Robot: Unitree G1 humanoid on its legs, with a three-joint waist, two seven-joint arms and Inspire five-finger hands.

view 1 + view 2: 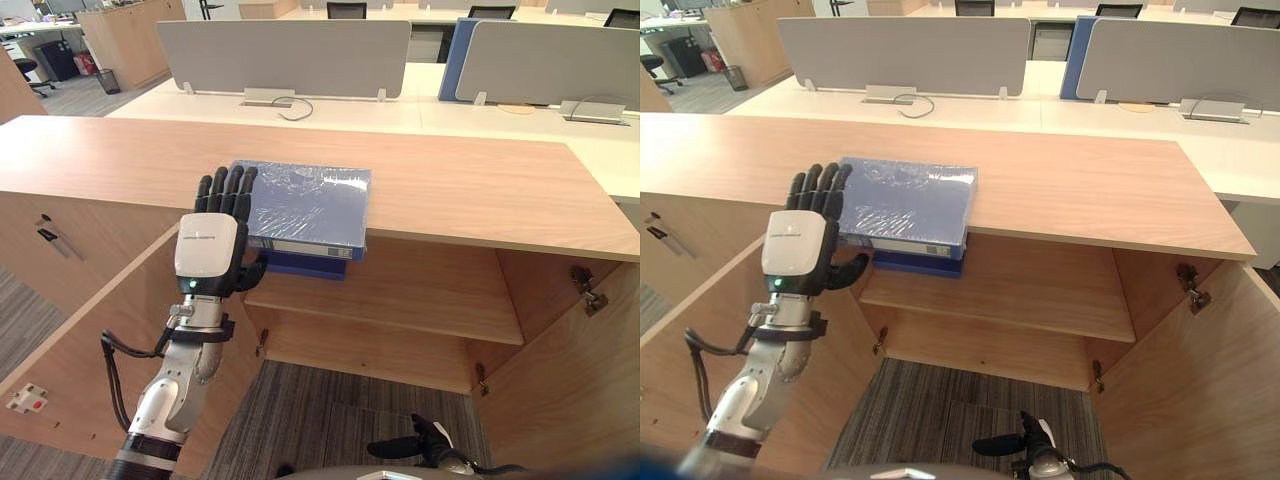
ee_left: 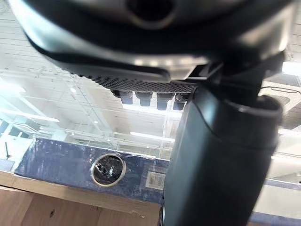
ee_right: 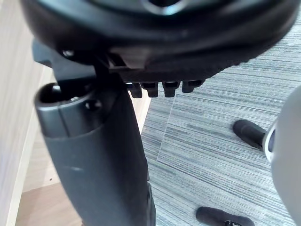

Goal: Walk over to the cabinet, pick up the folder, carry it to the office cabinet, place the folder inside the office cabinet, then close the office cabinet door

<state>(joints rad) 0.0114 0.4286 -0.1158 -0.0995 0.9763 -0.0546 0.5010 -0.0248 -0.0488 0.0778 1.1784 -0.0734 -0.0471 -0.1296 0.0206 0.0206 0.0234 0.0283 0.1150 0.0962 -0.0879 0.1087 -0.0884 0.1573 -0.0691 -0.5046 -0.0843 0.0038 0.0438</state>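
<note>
Touching the blue folder [image 1: 312, 205], left hand [image 1: 208, 255] is upright; spine label [image 2: 155, 179] illegible.

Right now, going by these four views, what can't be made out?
- Near left corner of the folder, eye views: covered by the left hand.
- Contact between that hand's palm and the folder: hidden behind the hand's back.
- The label, left wrist view: print too small.
- The left door, eye views: cut off by the left edge.
- The right hand, eye views: small, dark, at the lower edge.
</note>
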